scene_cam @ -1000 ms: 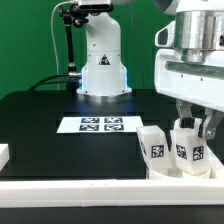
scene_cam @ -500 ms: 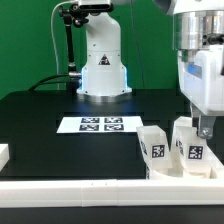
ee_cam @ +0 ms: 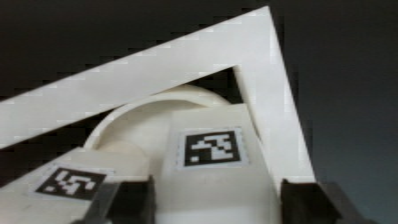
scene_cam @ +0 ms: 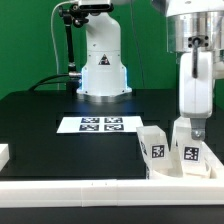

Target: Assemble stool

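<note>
My gripper (scene_cam: 194, 128) hangs at the exterior view's right, shut on an upright white stool leg (scene_cam: 189, 152) with a black-and-white tag. In the wrist view that leg (ee_cam: 217, 150) fills the space between my two dark fingers (ee_cam: 139, 205), and my gripper (ee_cam: 217, 206) clamps its sides. A second tagged leg (scene_cam: 153, 149) stands just to the exterior view's left of the held one and shows in the wrist view too (ee_cam: 71, 184). The round white seat (ee_cam: 157, 112) lies under the held leg, tucked into the corner of the white rails. How the leg meets the seat is hidden.
The marker board (scene_cam: 100, 124) lies flat mid-table in front of the robot base (scene_cam: 103, 68). A long white rail (scene_cam: 80, 190) runs along the front edge, and two rails (ee_cam: 267, 60) meet in a corner around the seat. A small white block (scene_cam: 3, 153) sits at the left edge.
My wrist has turned about its vertical axis while staying over the same spot. The held leg has turned with it, and its tag now faces differently.
</note>
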